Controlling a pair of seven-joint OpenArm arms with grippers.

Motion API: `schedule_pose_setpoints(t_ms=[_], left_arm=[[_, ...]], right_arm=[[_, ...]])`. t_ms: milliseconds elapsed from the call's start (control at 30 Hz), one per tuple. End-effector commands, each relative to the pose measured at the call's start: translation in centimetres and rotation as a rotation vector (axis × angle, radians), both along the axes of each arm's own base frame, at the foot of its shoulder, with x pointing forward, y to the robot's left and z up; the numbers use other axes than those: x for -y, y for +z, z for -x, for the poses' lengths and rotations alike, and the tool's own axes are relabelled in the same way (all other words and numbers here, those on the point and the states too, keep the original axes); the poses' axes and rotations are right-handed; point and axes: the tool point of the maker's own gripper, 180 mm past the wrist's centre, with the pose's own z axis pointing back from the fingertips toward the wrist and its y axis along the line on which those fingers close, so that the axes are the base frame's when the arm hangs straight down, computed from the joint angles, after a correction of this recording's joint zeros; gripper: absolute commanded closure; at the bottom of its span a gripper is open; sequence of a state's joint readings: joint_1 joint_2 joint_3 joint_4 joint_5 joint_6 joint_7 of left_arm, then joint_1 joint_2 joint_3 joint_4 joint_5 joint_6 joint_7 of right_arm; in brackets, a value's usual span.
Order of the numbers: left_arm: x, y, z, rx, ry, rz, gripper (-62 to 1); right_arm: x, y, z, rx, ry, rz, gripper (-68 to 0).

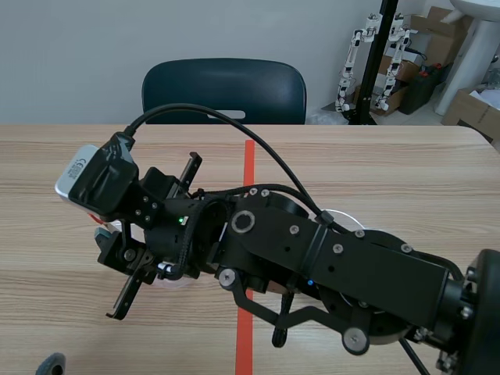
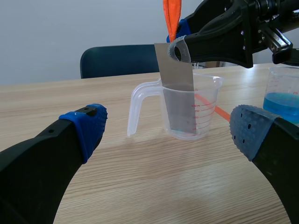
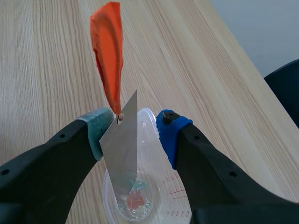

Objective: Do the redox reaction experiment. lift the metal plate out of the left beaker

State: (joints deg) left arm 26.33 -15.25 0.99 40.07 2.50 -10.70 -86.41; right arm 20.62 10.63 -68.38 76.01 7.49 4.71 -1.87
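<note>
A thin metal plate with an orange ribbon at its top stands nearly upright in a clear handled beaker. My right gripper straddles the plate's top. Its grey-green pad touches one upper corner, and a narrow gap shows before the blue pad, so it is only partly open. In the scene view the right arm reaches across the middle and hides the beaker. My left gripper is wide open, low over the table, a short way from the beaker.
A second beaker with blue liquid stands beyond the right arm in the left wrist view. A dark chair is at the table's far edge. Boxes and stands sit behind the table.
</note>
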Motion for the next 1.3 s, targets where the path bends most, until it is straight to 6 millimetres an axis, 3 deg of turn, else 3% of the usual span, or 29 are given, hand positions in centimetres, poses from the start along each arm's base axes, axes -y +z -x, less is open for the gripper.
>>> schedule_pose_setpoints(t_ms=[0,467,900,1267], left_arm=[[-0.3,1.0,0.2,0.049,0.011,0.018,-55.1],[-0.3,1.0,0.2,0.048,0.011,0.018,-55.1],[-0.3,1.0,0.2,0.048,0.011,0.018,-55.1],[-0.3,1.0,0.2,0.048,0.011,0.018,-55.1]], right_arm=[[-0.6,1.9,-0.6,0.036,0.005,-0.037,-18.1],[-0.6,1.7,-0.6,0.032,0.0,-0.026,-0.5],[-0.1,1.2,-0.8,0.007,-0.014,-0.021,-0.4],[1.7,1.6,-1.7,-0.215,-0.04,-0.148,-0.4]])
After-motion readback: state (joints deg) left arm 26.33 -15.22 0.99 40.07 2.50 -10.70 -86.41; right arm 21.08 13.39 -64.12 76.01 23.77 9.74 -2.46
